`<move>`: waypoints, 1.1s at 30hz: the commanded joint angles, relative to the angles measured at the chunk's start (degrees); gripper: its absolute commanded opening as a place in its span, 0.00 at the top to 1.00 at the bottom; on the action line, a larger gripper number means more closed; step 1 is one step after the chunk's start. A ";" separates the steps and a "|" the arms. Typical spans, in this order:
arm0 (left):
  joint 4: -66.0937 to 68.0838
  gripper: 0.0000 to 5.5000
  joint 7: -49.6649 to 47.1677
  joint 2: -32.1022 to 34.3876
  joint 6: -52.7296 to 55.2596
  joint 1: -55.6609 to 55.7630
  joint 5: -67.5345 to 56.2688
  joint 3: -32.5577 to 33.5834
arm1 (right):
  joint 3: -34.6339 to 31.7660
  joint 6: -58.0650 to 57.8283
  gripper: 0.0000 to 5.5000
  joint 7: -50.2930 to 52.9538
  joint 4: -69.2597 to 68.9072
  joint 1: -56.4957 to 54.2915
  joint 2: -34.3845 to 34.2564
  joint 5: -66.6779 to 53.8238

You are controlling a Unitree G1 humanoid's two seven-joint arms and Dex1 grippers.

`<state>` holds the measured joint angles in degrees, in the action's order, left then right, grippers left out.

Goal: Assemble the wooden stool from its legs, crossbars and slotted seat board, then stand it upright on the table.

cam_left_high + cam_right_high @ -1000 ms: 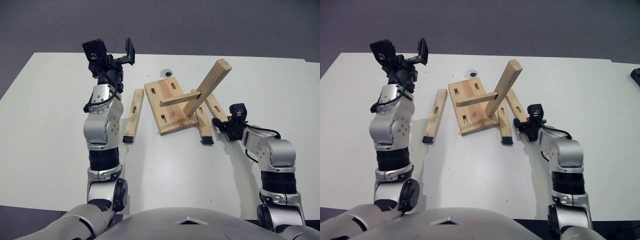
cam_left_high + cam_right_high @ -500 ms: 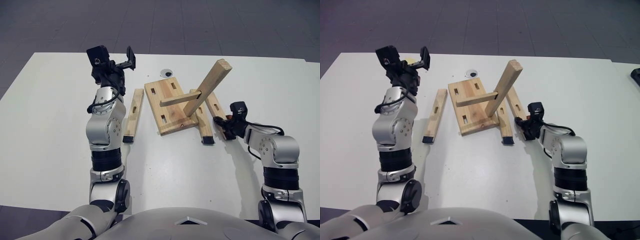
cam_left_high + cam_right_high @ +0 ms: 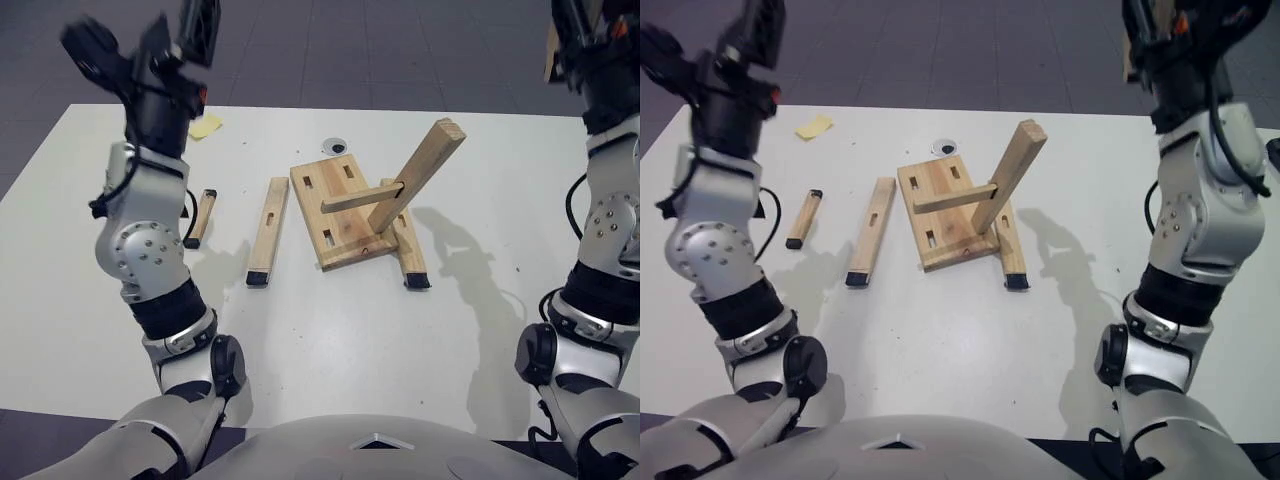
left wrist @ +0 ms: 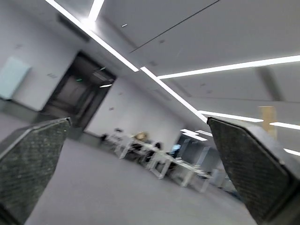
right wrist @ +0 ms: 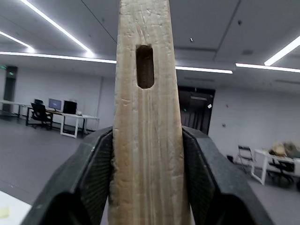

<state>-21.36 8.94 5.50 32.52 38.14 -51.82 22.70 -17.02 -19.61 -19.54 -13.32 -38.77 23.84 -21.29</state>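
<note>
- Up at the top right corner of the head view, the right gripper (image 5: 149, 154) was cut off by the frame edge, so it was hard to make out there.
- Left gripper (image 4: 140, 157) was a blur, raised over the far left of the white table (image 3: 350, 340); its fingers were spread wide.
- Pale wooden stool leg with an oval slot (image 5: 145, 108) sat squeezed between the right gripper's pads (image 5: 96, 173), high up and well apart from the square slotted wooden seat board (image 3: 345, 235) lying mid-table.
- Board had one leaning leg (image 3: 415, 175) plugged in, with a crossbar (image 3: 350, 200) jutting off it.
- Two spare legs lay flat, one on its left (image 3: 266, 225) and one on its right (image 3: 408, 250).
</note>
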 commanded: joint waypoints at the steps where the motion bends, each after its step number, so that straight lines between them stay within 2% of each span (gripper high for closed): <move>1: 0.89 0.02 0.84 0.75 2.71 5.90 -0.39 -7.06 | 4.72 2.95 0.63 -1.68 -0.50 -1.95 -3.42 -1.14; 7: 4.18 0.02 0.18 0.47 3.79 8.50 1.85 -12.64 | 12.20 3.67 0.63 -2.90 -5.90 1.70 -7.31 -0.96; 14: 6.06 0.02 0.06 1.16 4.68 11.19 -1.98 -11.02 | 16.80 3.34 0.63 -3.79 -10.25 8.07 -7.44 0.49; 22: 6.50 0.02 -1.54 0.39 6.06 12.63 -5.93 -10.72 | 20.52 5.25 0.63 -3.92 -8.96 11.30 -7.55 5.27; 33: 7.51 0.35 -1.37 0.67 5.42 12.09 -6.39 -11.01 | 20.83 7.19 0.63 -5.63 -7.06 11.63 -7.49 7.31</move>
<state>-14.20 7.03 5.63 37.90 49.67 -58.57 12.28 3.17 -13.07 -24.66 -20.69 -26.89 16.20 -14.53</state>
